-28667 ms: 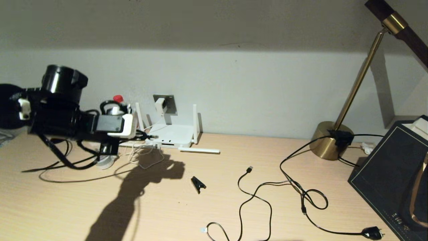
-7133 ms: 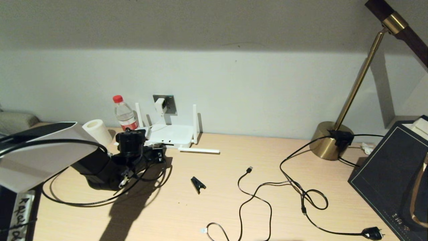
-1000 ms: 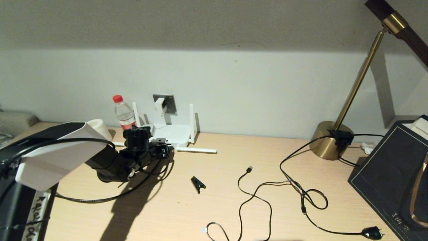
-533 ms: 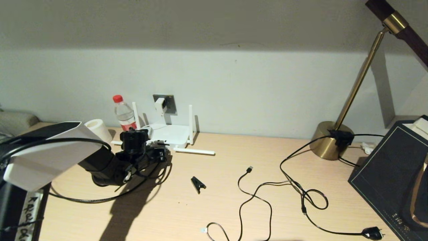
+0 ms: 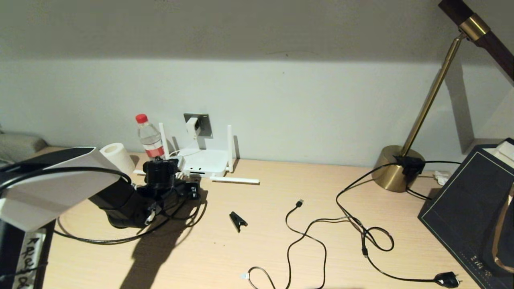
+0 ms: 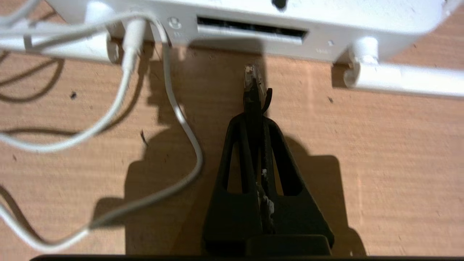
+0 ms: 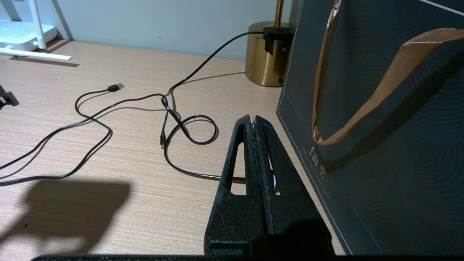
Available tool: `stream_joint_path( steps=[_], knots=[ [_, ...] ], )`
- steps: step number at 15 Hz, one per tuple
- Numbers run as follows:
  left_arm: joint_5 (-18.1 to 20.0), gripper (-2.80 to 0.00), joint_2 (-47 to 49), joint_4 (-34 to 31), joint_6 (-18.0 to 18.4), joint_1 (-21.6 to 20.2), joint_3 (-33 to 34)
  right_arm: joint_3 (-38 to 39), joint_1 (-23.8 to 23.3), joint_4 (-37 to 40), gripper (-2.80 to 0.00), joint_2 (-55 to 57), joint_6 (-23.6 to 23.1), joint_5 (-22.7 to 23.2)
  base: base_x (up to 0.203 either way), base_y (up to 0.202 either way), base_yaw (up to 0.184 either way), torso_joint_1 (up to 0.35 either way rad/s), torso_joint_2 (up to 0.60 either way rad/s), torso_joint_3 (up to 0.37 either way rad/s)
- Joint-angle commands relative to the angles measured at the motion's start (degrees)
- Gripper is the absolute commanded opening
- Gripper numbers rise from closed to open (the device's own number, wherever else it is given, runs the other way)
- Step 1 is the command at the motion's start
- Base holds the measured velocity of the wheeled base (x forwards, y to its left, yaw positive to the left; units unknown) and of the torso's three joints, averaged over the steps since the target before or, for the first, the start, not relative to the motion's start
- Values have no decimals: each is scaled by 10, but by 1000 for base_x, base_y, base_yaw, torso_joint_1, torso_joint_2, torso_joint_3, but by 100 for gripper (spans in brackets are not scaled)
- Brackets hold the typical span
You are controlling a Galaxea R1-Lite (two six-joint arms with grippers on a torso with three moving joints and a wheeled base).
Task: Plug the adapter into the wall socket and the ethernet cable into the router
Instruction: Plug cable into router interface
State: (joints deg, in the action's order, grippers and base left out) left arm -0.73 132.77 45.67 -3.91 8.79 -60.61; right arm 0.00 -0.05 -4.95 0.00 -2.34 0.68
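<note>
The adapter sits in the wall socket, so the step in hand is the cable. The left gripper has its fingers clenched on the ethernet cable, its clear connector just ahead of the fingertips and short of the router port slot; the next move is probably a straight push, once aligned. The right gripper, fingers pressed together on nothing, idles beside the dark bag, whose contents are hidden.

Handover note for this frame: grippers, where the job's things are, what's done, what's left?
Left gripper: shut on the ethernet cable, clear connector pointing at the router port slot, a short gap away, not inserted.
Right gripper: shut, empty, parked over the table near the dark bag.
Adapter: sits on the wall socket, looks plugged in; its white cord runs to the router.
Done: adapter.
Left: push the connector into a port; exact port alignment is hard to judge from here.
</note>
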Motion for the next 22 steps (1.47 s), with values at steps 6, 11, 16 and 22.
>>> stream_joint_path(
  steps=[6, 11, 16, 22],
  knots=[
    [64, -280, -210, -6, 5, 0, 146, 19, 0, -1, -280, 1, 0, 0, 0, 0, 0, 0, 0, 0],
    [270, -280, -434, -68, 67, -3, 206, 19, 0, -1, -280, 1, 0, 0, 0, 0, 0, 0, 0, 0],
    [390, -280, -462, -90, 185, 87, 138, 20, 0, -1, -280, 1, 0, 0, 0, 0, 0, 0, 0, 0],
    [334, -280, -481, -261, 378, 218, 61, -37, 0, 2, -280, 9, 20, 8, 0, 0, 0, 0, 0, 0]
  ],
)
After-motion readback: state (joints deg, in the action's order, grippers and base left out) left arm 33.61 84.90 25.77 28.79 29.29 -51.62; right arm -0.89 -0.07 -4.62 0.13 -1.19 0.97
